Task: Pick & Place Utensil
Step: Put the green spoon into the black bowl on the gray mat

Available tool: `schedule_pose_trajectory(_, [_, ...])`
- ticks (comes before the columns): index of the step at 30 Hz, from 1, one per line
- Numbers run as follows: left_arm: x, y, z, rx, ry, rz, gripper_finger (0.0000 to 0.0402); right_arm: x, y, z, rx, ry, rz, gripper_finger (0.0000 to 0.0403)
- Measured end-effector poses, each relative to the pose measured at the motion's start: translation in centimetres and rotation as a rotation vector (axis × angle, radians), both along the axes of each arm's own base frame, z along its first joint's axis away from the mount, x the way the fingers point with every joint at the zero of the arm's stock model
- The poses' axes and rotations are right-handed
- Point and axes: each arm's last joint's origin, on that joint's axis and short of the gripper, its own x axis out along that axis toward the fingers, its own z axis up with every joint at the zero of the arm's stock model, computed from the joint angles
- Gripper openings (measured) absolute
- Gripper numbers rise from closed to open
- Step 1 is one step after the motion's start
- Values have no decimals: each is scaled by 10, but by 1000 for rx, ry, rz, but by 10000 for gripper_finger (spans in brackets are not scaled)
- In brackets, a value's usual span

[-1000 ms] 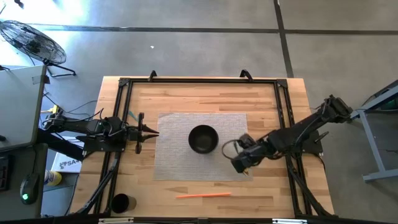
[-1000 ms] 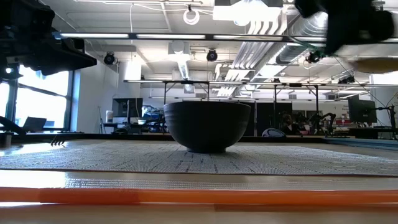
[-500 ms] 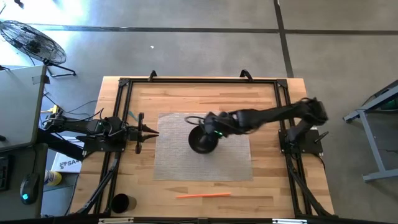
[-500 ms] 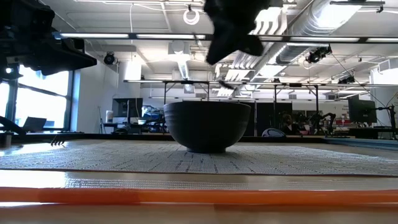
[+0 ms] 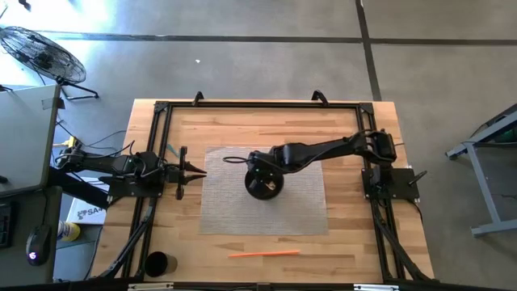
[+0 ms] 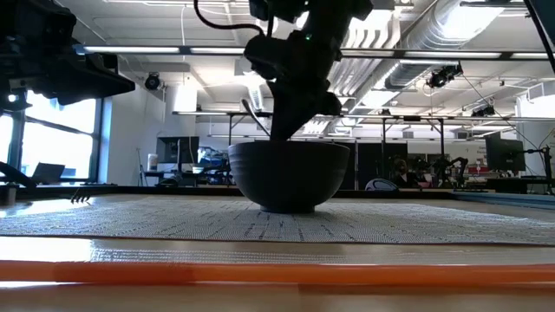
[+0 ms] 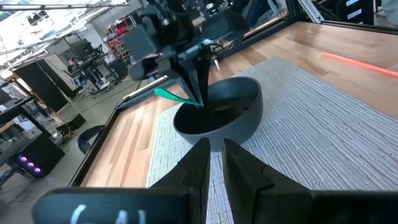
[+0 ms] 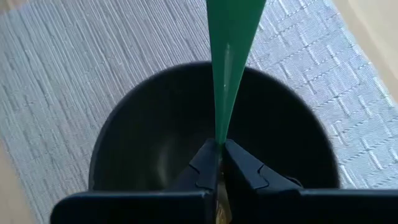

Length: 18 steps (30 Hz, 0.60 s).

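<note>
A black bowl point(image 5: 263, 183) stands on a grey woven mat point(image 5: 226, 210). My right gripper point(image 5: 257, 167) reaches in from the table's right and hangs over the bowl point(image 8: 155, 155), shut on a green utensil point(image 8: 227, 56). In the left wrist view the green utensil point(image 7: 169, 96) juts out of the right gripper above the bowl's rim point(image 7: 249, 87). In the low view the right gripper point(image 6: 290, 121) dips to the bowl's rim point(image 6: 289, 145). My left gripper point(image 5: 199, 171) waits at the mat's left edge, shut, touching nothing. An orange utensil point(image 5: 264, 253) lies flat near the table's near edge. My right gripper pinches the green utensil partway along between its two fingers point(image 8: 202, 167). It slants down toward the bowl from the table's right. The utensil runs on beyond the fingertips, widening, and stands clear above the bowl's rim. Whether it touches the bowl I cannot tell.
A small black cup point(image 5: 156, 263) stands at the table's near left corner. A black frame rail point(image 5: 258, 105) borders the wooden tabletop. The orange utensil point(image 6: 277, 273) lies right in front of the low camera. Bare mat point(image 5: 303, 206) lies right of the bowl.
My right gripper has swung from beside the mat's near right corner toward the table's left and far side, arrived over the bowl, then moved a little farther left and come down to its rim. The bowl, the orange utensil and my left arm have stayed in place.
</note>
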Motion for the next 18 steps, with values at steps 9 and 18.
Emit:
schedule_pose_trajectory(9, [0,0,0,0,0,0,40,2,1,-17,21,-75,25,10])
schedule_pose_trajectory(18, [0,0,0,0,0,0,40,2,1,-21,-4,-76,58,11])
